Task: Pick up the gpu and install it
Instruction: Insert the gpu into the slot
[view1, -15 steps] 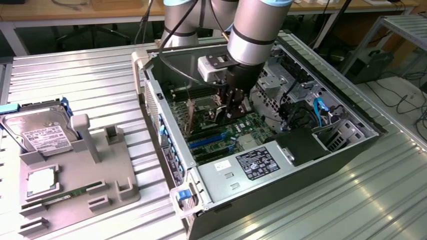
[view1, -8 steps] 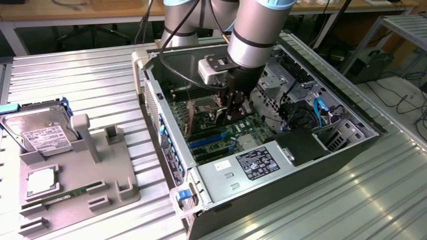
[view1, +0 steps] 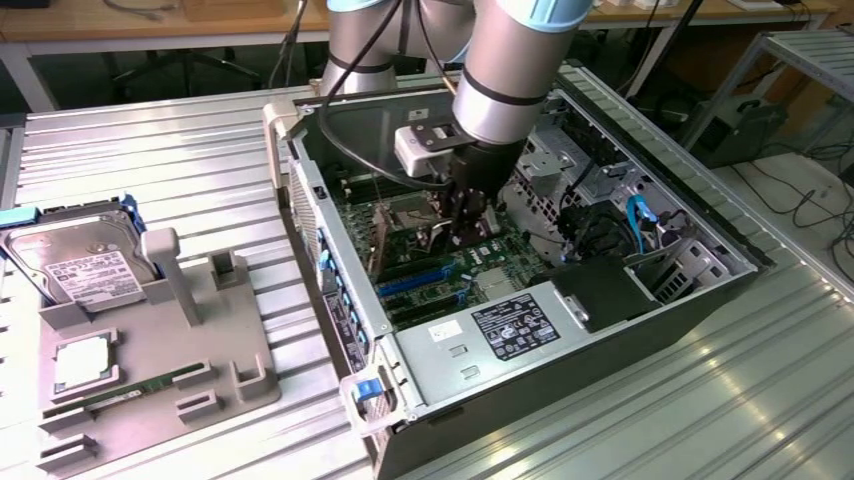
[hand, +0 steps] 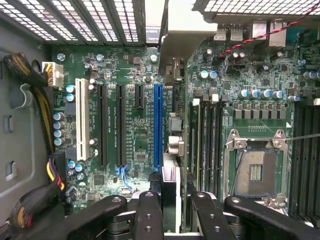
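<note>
Arm (view1: 514, 60): reaches steeply down into the open computer case (view1: 694, 300), wrist vertical.
Gripper (view1: 461, 228): low inside the case, pointing straight down.
Fingers (hand: 150, 215): partly closed, clamped on the gpu (hand: 170, 192), held edge-on.

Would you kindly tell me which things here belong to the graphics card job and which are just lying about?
Job: gpu, held by the gripper; motherboard; computer case.
Lying about: hard drive; RAM stick; grey holder.
</note>
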